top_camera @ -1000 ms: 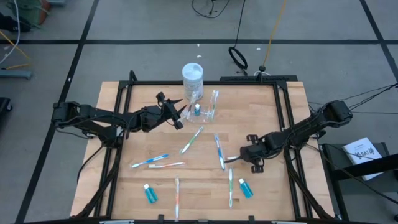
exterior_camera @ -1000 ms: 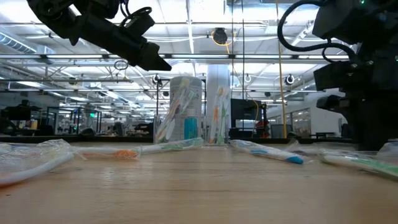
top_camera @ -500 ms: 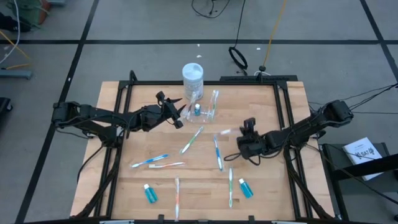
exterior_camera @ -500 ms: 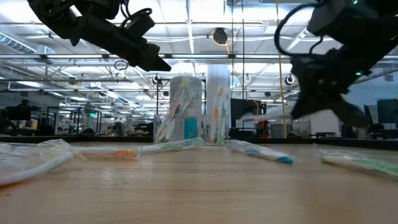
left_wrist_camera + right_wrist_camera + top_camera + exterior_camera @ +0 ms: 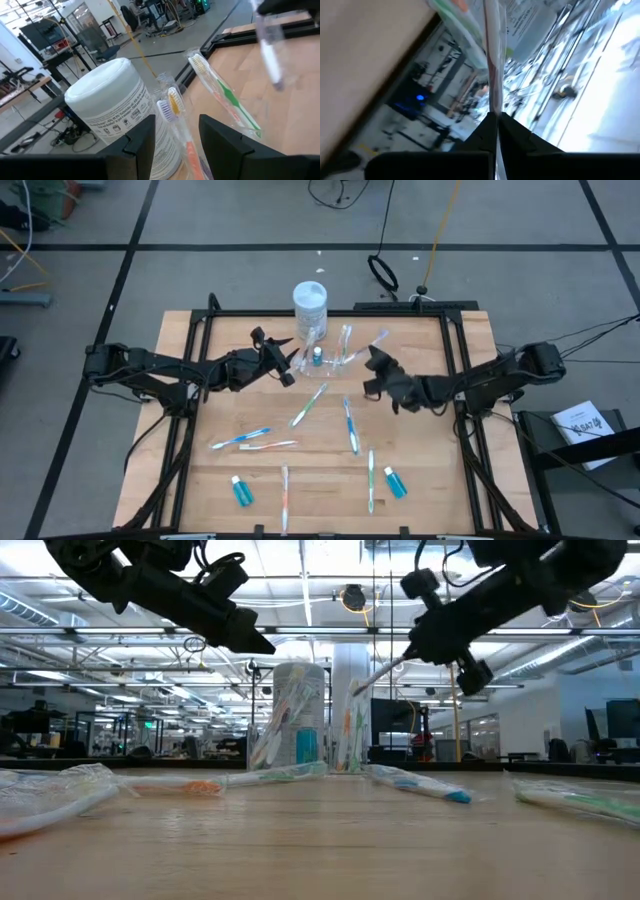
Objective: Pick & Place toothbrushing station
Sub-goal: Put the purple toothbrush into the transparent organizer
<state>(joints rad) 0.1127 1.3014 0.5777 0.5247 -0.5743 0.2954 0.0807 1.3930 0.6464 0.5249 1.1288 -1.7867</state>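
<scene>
One toothbrushing station [image 5: 335, 352], one white jar [image 5: 310, 306], two grippers

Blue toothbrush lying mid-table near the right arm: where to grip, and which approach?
Grip the blue toothbrush mid-handle, straight down from above, closing across its length. It lies flat on the table with bare wood either side. The right end effector holds a wrapped brush, so it is not free.

A large industrial lab hall: bare steel ceiling trusses [image 5: 120, 635] with strip lights, taped grey concrete floor [image 5: 250, 220], loose black cables [image 5: 340, 192].
</scene>
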